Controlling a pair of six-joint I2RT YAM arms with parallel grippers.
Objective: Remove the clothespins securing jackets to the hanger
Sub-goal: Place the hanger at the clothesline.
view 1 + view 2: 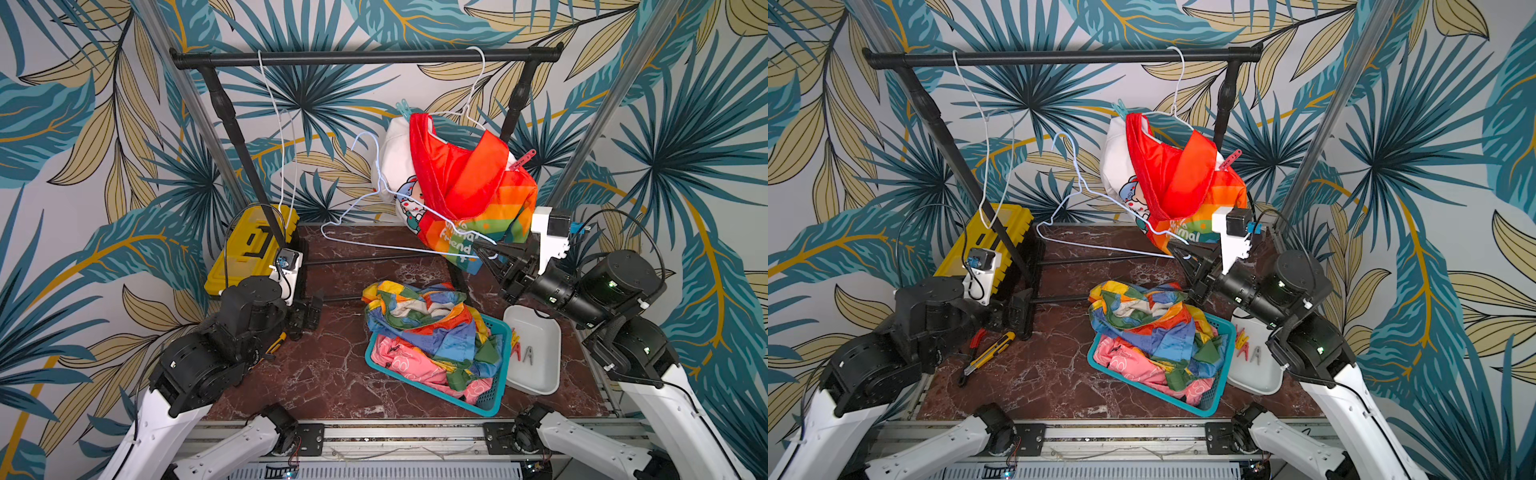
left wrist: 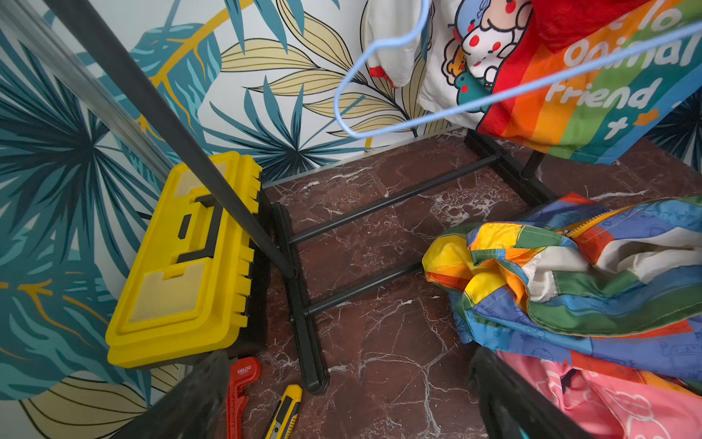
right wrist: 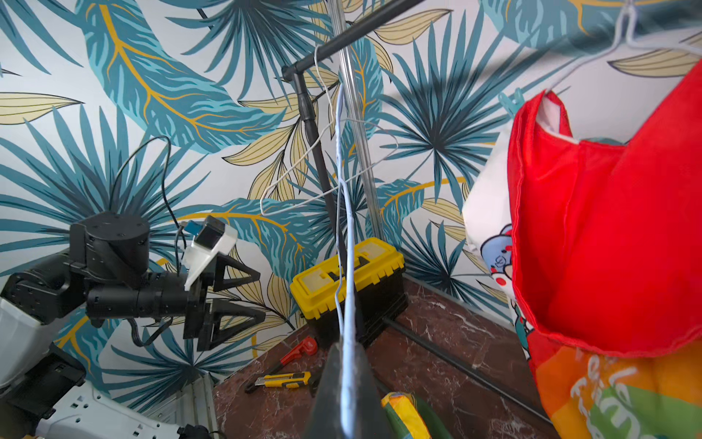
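Note:
A rainbow-striped jacket with a red hood [image 1: 461, 174] hangs from a white hanger [image 1: 478, 83] at the right end of the rail. A teal clothespin [image 1: 403, 107] grips its upper left edge, and a pink clothespin [image 1: 524, 160] clips its right shoulder. My right gripper [image 1: 484, 249] is shut on the lower bar of a bare light-blue hanger [image 1: 374, 245], which sits between the closed jaws in the right wrist view [image 3: 347, 266]. My left gripper [image 1: 305, 313] stands open and empty, well above the table near the rack's left side. Two more jackets [image 1: 419, 316] lie in the teal basket [image 1: 494, 399].
A white tray [image 1: 540, 374] holding loose clothespins [image 1: 521, 349] stands right of the basket. A yellow toolbox [image 1: 249, 245] sits at the back left. A yellow utility knife [image 1: 990, 351] and a red wrench [image 1: 977, 337] lie near it. A bare white hanger [image 1: 282, 145] hangs on the black rack [image 1: 365, 58].

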